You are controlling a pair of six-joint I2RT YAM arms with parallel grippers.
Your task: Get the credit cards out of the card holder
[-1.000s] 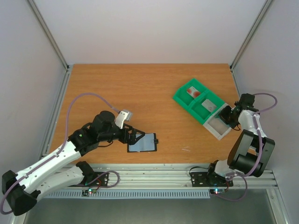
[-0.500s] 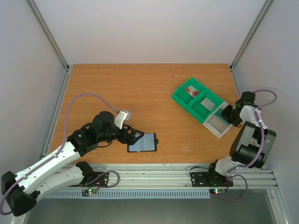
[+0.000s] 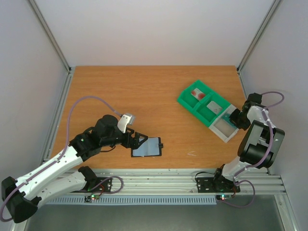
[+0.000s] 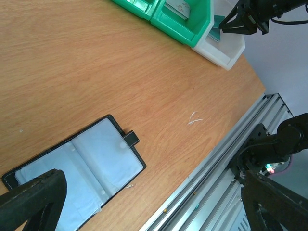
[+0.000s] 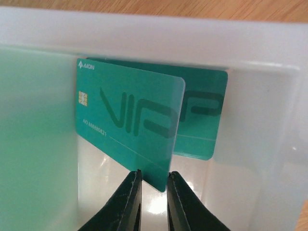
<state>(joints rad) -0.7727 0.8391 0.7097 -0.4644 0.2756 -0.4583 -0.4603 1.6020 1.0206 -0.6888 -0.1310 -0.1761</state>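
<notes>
While right gripper [image 5: 153,192] jaws sit narrow around the lower corner of thin teal plastic credit card [image 5: 127,130], pinch or loose I cannot tell. Card leans in translucent white plastic bin [image 5: 260,96] at table [image 3: 144,96] right edge. Risk: lifting now drags card out. Black flat bifold card holder [image 3: 147,147] lies open by near edge.
</notes>
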